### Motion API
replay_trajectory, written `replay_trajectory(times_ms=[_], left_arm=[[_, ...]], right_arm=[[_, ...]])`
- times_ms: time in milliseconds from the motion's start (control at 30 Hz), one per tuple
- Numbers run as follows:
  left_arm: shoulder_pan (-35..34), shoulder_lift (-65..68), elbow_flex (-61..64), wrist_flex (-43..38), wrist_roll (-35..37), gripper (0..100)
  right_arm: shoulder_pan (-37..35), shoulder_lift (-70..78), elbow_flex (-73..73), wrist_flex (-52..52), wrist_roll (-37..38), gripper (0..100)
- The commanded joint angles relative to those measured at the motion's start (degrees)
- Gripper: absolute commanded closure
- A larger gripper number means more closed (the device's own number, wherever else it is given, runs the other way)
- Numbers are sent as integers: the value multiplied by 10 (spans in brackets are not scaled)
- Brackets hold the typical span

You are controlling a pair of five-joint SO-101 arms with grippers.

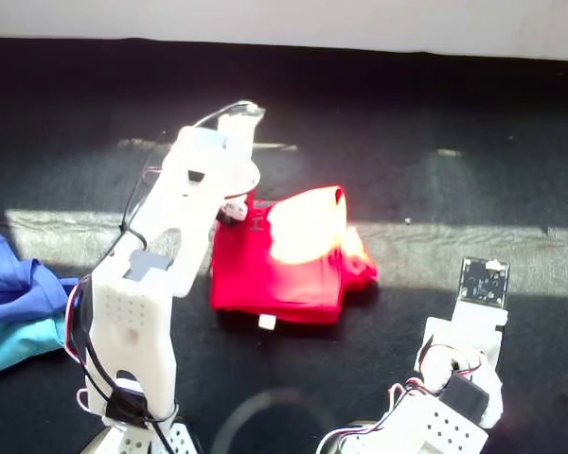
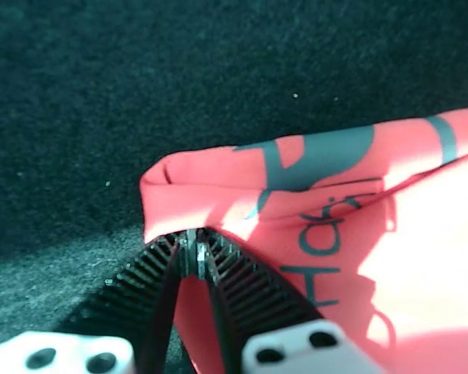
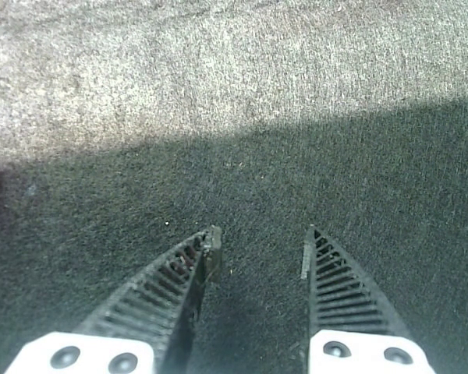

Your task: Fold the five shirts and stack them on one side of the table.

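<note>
Pile at left edge: a blue shirt (image 1: 9, 274) and a teal shirt (image 1: 14, 345) lie crumpled and touching, unfolded, right beside the left arm.
Left gripper: the left gripper (image 2: 193, 253) sits at the far left corner of the red shirt (image 1: 284, 270). Its fingers (image 2: 249, 296) are pinched together on a doubled edge of the cloth, tips meeting with fabric between them.
Red shirt: lies mid-worktop (image 1: 407, 123), partly doubled over, with one flap on top in the sunlit band and a small white tag poking out at the near edge.
Right gripper: the right gripper (image 3: 257, 249) hangs low over bare worktop to the right of the red shirt. Its fingers (image 3: 164, 288) are spread apart and nothing is between them.
Step in hand: most likely another fold of the red shirt, led by the pinched corner.
How to do it well: lift the corner only enough to clear the layer below, carry it straight across so the edges line up, and release once the cloth lies flat. The free arm could pin the opposite side so the bundle does not slide.
Risk: a pinch this near the hem may slip, or drag both layers and undo the earlier fold.
Progress: early, judging by the two loose shirts at left.
</note>
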Motion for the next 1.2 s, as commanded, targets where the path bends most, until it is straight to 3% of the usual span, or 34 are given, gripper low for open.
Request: replay_trajectory(times_ms=[0, 100, 267, 467, 733, 933, 1167], left_arm=[[-23, -4, -19, -3, 0, 991], [-23, -14, -19, 7, 1, 991], [-22, -78, -19, 21, 2, 991], [-22, -99, -17, 15, 0, 991], [-10, -30, -18, -51, 25, 992], [-9, -12, -18, -61, 34, 992], [-12, 16, -18, -85, 34, 992]], right_arm=[[1, -7, 72, 6, 2, 828], [-13, -1, 10, 22, 3, 829], [-140, 106, -145, 56, -2, 829], [-248, 378, -425, 65, -142, 829], [-468, 715, -720, 65, -229, 829], [-503, 923, -850, 71, -228, 829], [-490, 1028, -881, 69, -227, 829]])
